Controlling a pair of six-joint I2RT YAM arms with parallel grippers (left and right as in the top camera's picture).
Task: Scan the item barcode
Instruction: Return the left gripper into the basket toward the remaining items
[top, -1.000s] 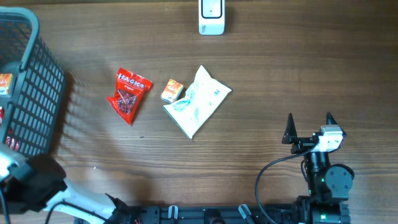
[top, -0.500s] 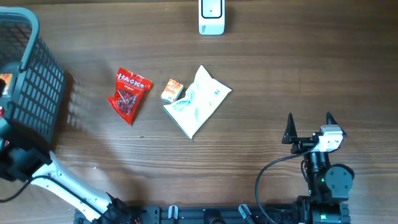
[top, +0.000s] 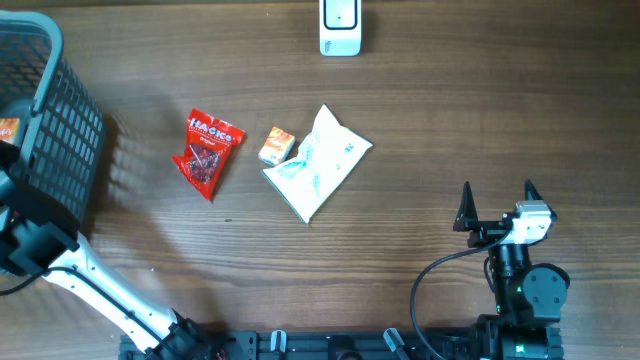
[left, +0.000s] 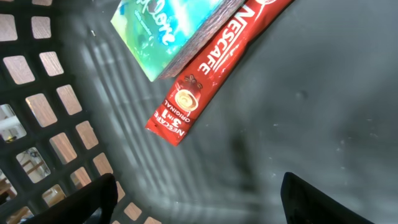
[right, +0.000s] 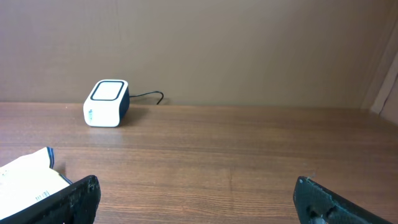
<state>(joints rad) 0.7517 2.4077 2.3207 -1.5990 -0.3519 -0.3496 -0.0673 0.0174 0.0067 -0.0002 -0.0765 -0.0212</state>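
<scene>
My left gripper (left: 198, 190) hangs open inside the dark mesh basket (top: 62, 140), with nothing between its fingers. Just ahead of it on the basket floor (left: 311, 93) lie a red Nescafe sachet (left: 208, 71) and a teal packet (left: 165, 31) that partly overlaps it. The white barcode scanner (top: 340, 28) stands at the table's far edge and shows in the right wrist view as a small white box (right: 106, 103). My right gripper (top: 497, 203) rests open near the front right, empty.
On the table's middle lie a red snack bag (top: 207, 150), a small orange box (top: 277, 145) and a white pouch (top: 318, 163), whose corner shows at the left of the right wrist view (right: 25, 177). The left arm (top: 35, 245) leans over the basket's near corner.
The left arm has moved down into the basket. Its jaws have narrowed a little. The right arm has not moved.
</scene>
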